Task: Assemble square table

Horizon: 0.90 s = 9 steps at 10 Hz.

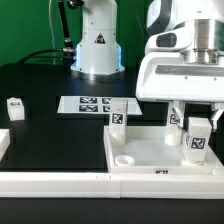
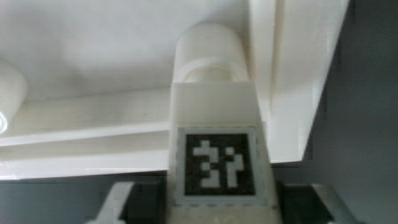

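Hand (image 1: 197, 128) clamped on white leg (image 1: 198, 142): upright, b/w tag facing cam, over tabletop (image 1: 150, 152) corner at exterior view's right. Contact w/ socket: can't tell. Wrist view: leg tag (image 2: 217, 160) is pattern only, no readable txt. Tabletop lies on black worktop (image 1: 50, 130). 2nd leg (image 1: 117, 117) at tabletop's far edge. 3rd leg (image 1: 14, 108) well apart, exterior view's left. Marker board (image 1: 90, 104) behind. Arm base (image 1: 98, 45) has triangle sticker, txt unreadable.

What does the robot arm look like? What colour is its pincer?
The arm is shiny white and rounded, with dark grey bands at the joints. Its pincer has a boxy white body under a silver-grey wrist ring. The white base carries a dark triangle sticker.
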Tool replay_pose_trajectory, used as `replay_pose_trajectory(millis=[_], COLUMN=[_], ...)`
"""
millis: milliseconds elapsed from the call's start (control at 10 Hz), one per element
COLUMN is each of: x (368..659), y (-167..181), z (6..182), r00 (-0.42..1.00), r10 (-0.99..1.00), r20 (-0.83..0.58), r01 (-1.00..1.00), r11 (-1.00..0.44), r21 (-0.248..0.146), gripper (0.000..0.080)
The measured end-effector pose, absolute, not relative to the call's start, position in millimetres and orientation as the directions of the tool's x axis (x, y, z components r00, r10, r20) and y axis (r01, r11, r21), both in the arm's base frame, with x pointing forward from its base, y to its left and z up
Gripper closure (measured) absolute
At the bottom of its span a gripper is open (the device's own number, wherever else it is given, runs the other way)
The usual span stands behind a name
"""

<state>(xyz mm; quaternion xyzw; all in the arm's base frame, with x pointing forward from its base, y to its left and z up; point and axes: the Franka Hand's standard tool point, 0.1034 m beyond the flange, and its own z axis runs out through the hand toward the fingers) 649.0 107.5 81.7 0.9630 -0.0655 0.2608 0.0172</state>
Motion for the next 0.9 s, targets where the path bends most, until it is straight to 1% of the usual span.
replay_pose_trajectory(millis=[100, 200, 300, 400, 500, 900], x=[649.0, 648.9, 648.8, 648.8, 648.7, 648.7], y=[107.5, 107.4, 107.4, 107.4, 107.3, 107.3], z=[81.7, 81.4, 81.3, 81.3, 81.3, 81.2], r00=[0.856, 0.856, 0.857, 0.857, 0.857, 0.857], r10=[-0.115, -0.113, -0.110, -0.110, -0.109, -0.108], r20=[0.505, 0.504, 0.504, 0.504, 0.504, 0.504], r01=[-0.133, -0.132, -0.129, -0.129, -0.128, -0.128], r11=[-0.991, -0.991, -0.992, -0.992, -0.992, -0.992], r21=[0.000, 0.001, 0.003, 0.003, 0.003, 0.004], gripper=[0.0509, 0.0399, 0.0243, 0.0243, 0.0170, 0.0151])
